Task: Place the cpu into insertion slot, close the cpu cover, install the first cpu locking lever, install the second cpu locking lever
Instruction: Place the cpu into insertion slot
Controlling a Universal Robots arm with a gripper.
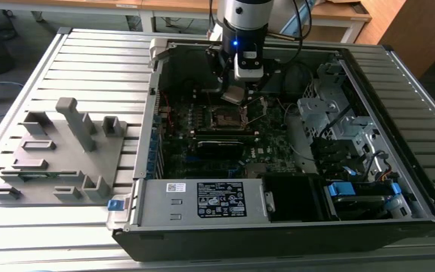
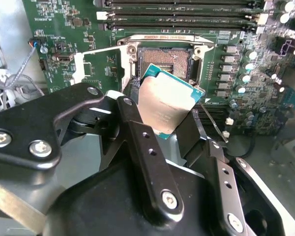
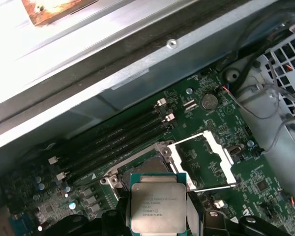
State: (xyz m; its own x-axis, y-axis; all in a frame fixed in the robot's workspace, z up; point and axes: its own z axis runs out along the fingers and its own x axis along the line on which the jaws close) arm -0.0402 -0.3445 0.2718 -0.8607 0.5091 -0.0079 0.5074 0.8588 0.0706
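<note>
Looking at the exterior view first: you had the gripper [image 1: 234, 90] down inside the open computer case [image 1: 399, 119], its claw closed halfway on the cpu [image 1: 232, 96]. The chip hung tilted just above the insertion slot [image 1: 229, 117], not seated. The cpu cover [image 1: 258, 110] stood raised on the exterior view's right of the slot. A grey fixture block [image 1: 51, 153] sat on the slatted table [image 1: 89, 51], close beside the case.

Second wrist view: the black fingers [image 2: 137, 130] pinched the cpu [image 2: 164, 105] by two opposite edges, metal top facing the camera. The insertion slot [image 2: 162, 59] lay bare beyond it, contacts exposed. The cpu cover [image 2: 78, 66] was swung fully open beside the slot.

First wrist view: the cpu [image 3: 158, 206] hovered near the insertion slot [image 3: 137, 167], partly hiding it. The cpu cover [image 3: 225, 160] lay folded back. The memory slots [image 3: 118, 142] ran alongside the socket.
</note>
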